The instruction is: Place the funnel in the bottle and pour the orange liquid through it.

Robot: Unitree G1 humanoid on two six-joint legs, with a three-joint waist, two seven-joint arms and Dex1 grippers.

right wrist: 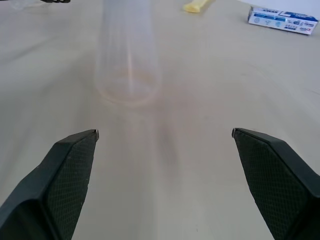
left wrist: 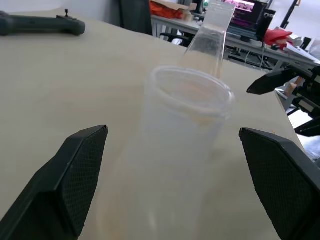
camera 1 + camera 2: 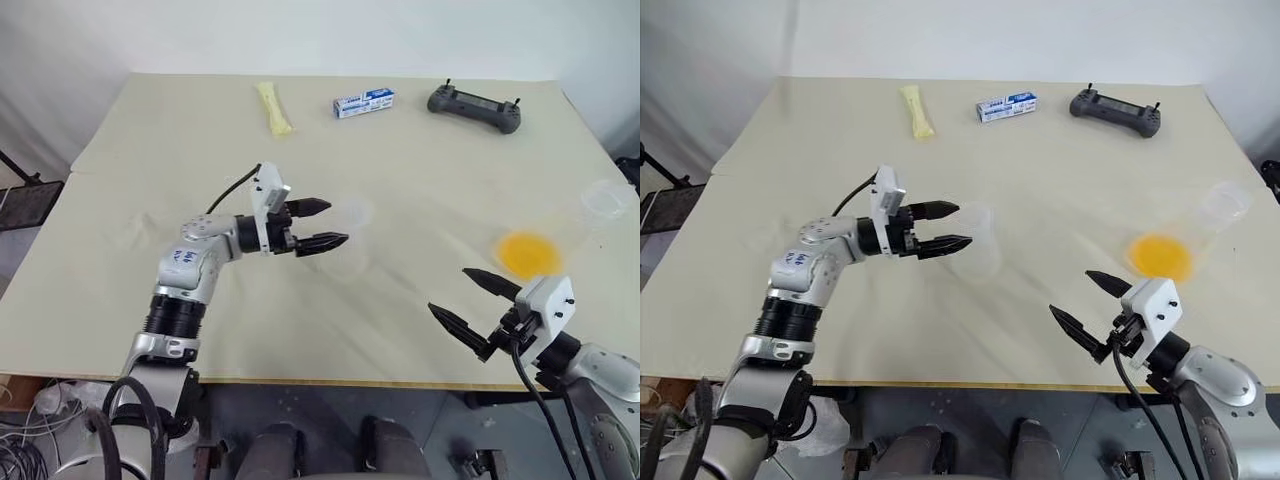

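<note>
The bottle [image 3: 978, 245], a clear vessel with an open rim, stands mid-table just ahead of my left gripper [image 3: 337, 222]. That gripper is open, one finger on either side of the bottle [image 2: 185, 150], and holds nothing. The bottle's top rim looks frosted; I cannot tell the funnel apart from it. The orange liquid [image 3: 527, 253] lies pooled in the bottom of a second clear vessel [image 3: 607, 198] at the right of the table. My right gripper [image 3: 448, 290] hangs open near the front edge, short of that vessel, with nothing between its fingers.
At the far side of the table [image 3: 330, 378] lie a yellow packet [image 3: 275, 108], a small blue-and-white box [image 3: 363, 102] and a grey controller [image 3: 475, 107]. A cream cloth covers the tabletop.
</note>
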